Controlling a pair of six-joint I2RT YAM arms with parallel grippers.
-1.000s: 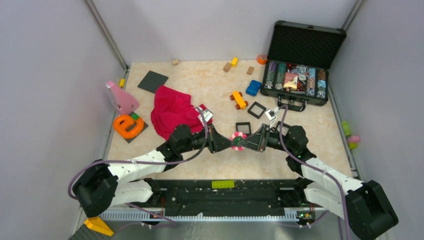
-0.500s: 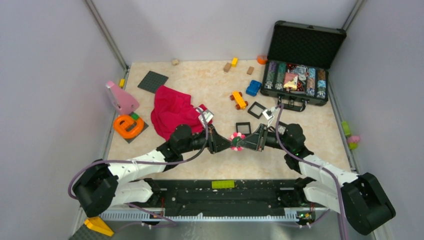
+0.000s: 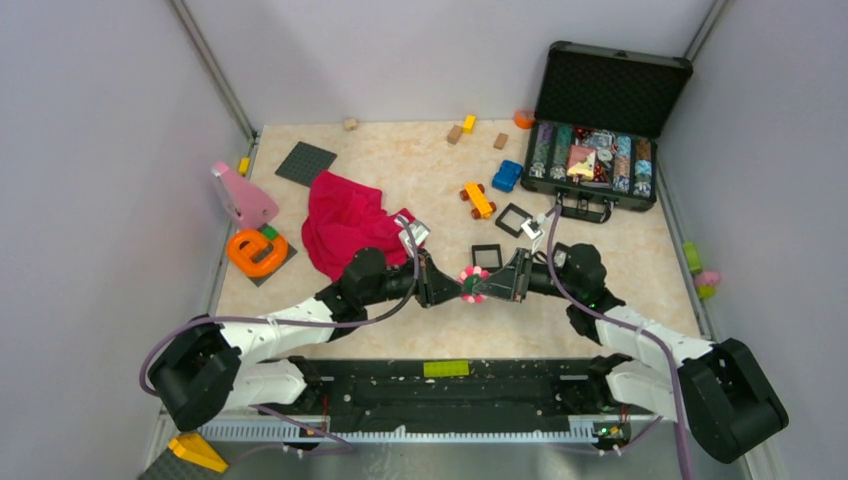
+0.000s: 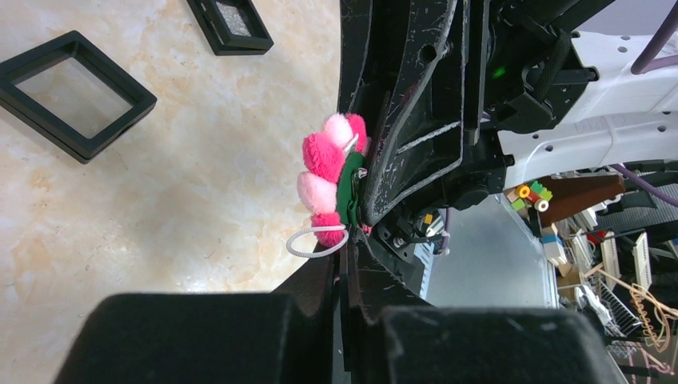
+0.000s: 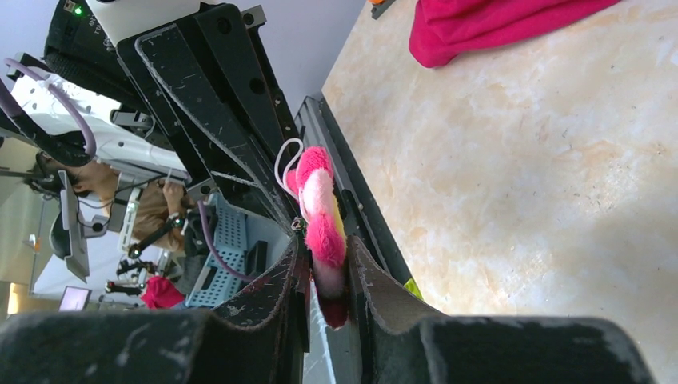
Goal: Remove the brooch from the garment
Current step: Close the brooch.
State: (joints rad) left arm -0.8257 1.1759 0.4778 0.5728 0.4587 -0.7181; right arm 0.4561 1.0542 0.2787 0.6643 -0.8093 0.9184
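The brooch (image 3: 474,284), a fluffy pink-and-white flower disc with a green back, hangs above the table's front middle between both grippers. It is apart from the garment (image 3: 345,225), a crumpled red cloth at the left. My right gripper (image 3: 487,286) is shut on the brooch (image 5: 320,208), which stands edge-on between its fingers (image 5: 328,264). My left gripper (image 3: 458,286) comes from the opposite side, its jaws pressed together (image 4: 349,244) at the thin lower rim of the brooch (image 4: 328,188), beside a white loop. A corner of the garment (image 5: 496,24) shows in the right wrist view.
An open black case (image 3: 600,150) of chips stands at the back right. An orange toy car (image 3: 478,200), a blue car (image 3: 507,176) and two black square frames (image 3: 515,219) (image 3: 487,256) lie just behind the grippers. An orange ring toy (image 3: 257,252) sits at the left edge.
Both grippers, joined at the brooch, have sunk slightly. The right arm's wrist has shifted a little to the left. The grips look unchanged.
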